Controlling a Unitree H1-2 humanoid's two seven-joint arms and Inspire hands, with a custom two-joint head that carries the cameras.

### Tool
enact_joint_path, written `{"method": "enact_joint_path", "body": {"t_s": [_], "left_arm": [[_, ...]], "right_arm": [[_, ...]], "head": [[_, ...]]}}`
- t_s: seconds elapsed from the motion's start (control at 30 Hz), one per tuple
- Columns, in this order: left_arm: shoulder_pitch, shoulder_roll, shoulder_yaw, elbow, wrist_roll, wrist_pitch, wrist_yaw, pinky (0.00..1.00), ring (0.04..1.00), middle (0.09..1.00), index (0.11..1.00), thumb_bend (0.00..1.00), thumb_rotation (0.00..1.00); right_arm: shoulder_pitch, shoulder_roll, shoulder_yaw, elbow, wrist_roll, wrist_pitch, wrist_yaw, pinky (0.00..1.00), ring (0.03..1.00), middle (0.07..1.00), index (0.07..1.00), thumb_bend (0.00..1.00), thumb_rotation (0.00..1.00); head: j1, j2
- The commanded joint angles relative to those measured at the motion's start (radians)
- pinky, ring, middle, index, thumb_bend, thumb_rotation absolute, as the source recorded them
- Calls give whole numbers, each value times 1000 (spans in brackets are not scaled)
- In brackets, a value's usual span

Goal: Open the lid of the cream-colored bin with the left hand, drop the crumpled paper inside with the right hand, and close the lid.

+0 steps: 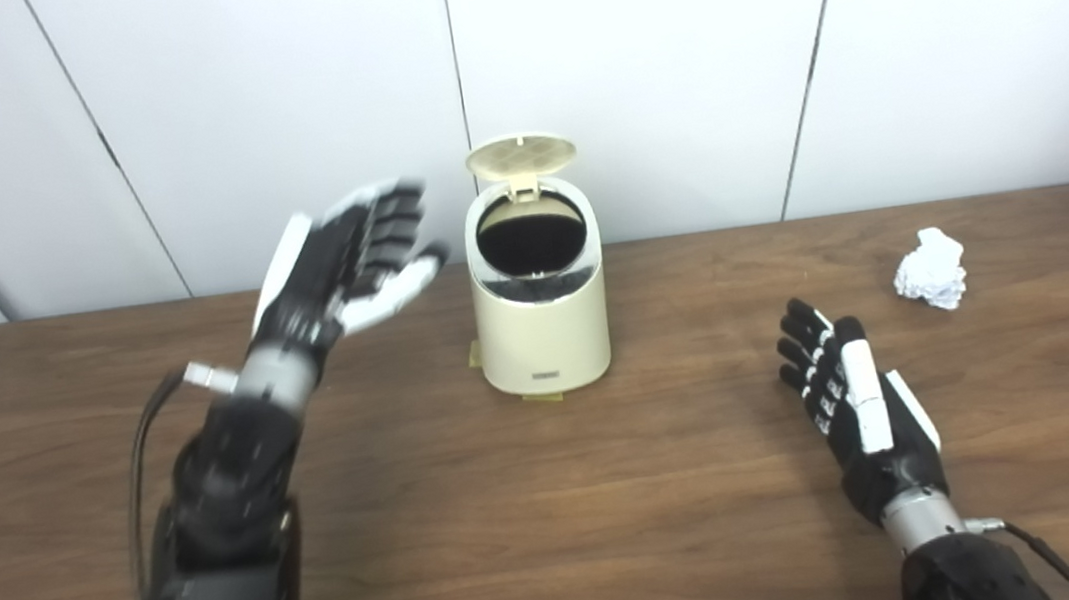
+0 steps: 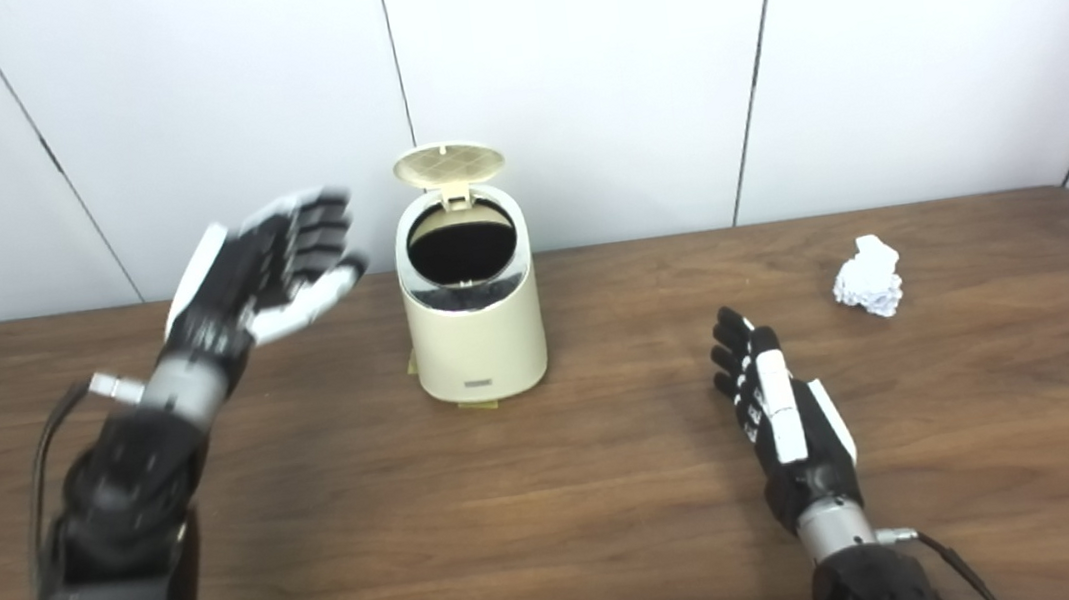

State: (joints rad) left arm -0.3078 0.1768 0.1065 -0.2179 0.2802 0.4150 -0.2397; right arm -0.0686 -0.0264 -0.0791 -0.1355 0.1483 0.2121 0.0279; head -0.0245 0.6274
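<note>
The cream-colored bin [image 1: 542, 324] stands at the middle back of the wooden table [image 1: 557, 499]. Its lid [image 1: 520, 155] stands open and upright, showing a dark inside. My left hand [image 1: 344, 261] is raised in the air to the left of the bin, open and empty, blurred, not touching the bin. The crumpled white paper [image 1: 932, 269] lies on the table at the right. My right hand [image 1: 847, 395] rests low over the table, open and empty, in front of and left of the paper. The same things show in the right eye view: bin [image 2: 474, 322], paper [image 2: 869, 277].
White wall panels [image 1: 629, 68] stand right behind the table's far edge. Small yellowish tape marks [image 1: 543, 398] lie at the bin's base.
</note>
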Motion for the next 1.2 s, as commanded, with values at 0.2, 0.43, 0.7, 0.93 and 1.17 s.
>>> {"method": "enact_joint_path", "body": {"t_s": [0.2, 0.43, 0.7, 0.93, 1.17], "left_arm": [[139, -36, 8, -57, -123, -134, 83, 780, 884, 904, 947, 451, 620], [222, -70, -12, -48, -203, -161, 98, 995, 971, 971, 1000, 522, 810], [232, -93, -14, -11, -254, -202, 126, 984, 977, 981, 1000, 525, 853], [233, -86, -15, 11, -279, -209, 121, 1000, 998, 980, 1000, 549, 863], [228, -74, -11, 45, -324, -261, 113, 1000, 988, 988, 1000, 578, 871]], "right_arm": [[-70, -23, -3, -117, -5, 7, 4, 877, 931, 948, 916, 627, 703], [-124, -120, -35, -162, -20, 48, 8, 893, 925, 938, 919, 631, 572], [-207, -256, -90, -158, -127, 92, -28, 826, 895, 913, 887, 701, 314], [-263, -476, 46, -169, -577, 250, -14, 700, 829, 863, 862, 818, 308], [-338, -555, 84, -35, -720, 237, -12, 759, 861, 867, 858, 860, 142]], "head": [[-26, 4], [-43, 4], [-87, 14], [-139, 15], [-165, 22]]}}
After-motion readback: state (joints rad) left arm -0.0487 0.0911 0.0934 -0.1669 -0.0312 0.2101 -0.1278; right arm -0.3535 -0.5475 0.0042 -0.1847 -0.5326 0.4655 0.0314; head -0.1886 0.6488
